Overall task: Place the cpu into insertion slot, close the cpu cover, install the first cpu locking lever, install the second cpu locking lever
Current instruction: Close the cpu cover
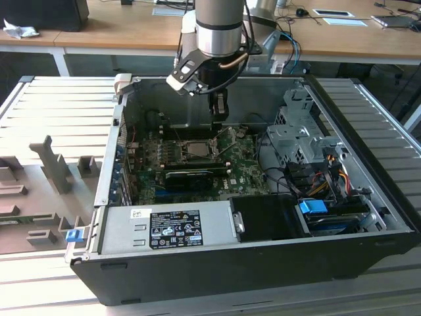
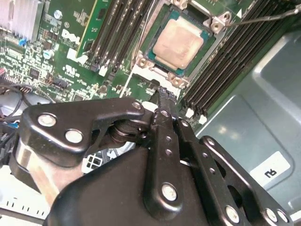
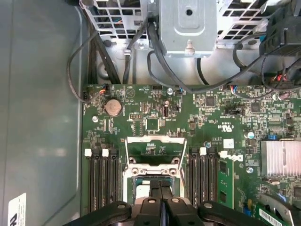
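My gripper [image 2: 162, 92] near insertion slot [image 2: 214, 22], jaws pressed together, empty. cpu [image 2: 178, 43] seated in insertion slot; cpu cover [image 3: 151, 140] raised at slot edge.

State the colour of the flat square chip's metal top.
The cpu top is pale silvery-beige; second wrist view.

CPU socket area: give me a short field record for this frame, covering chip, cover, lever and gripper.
cpu: seated in the insertion slot, metal top up
cpu cover: raised, not over the cpu
locking lever: appears unlatched, standing free
gripper: shut, holding nothing, tip by the slot's edge
setting: inside an open computer case
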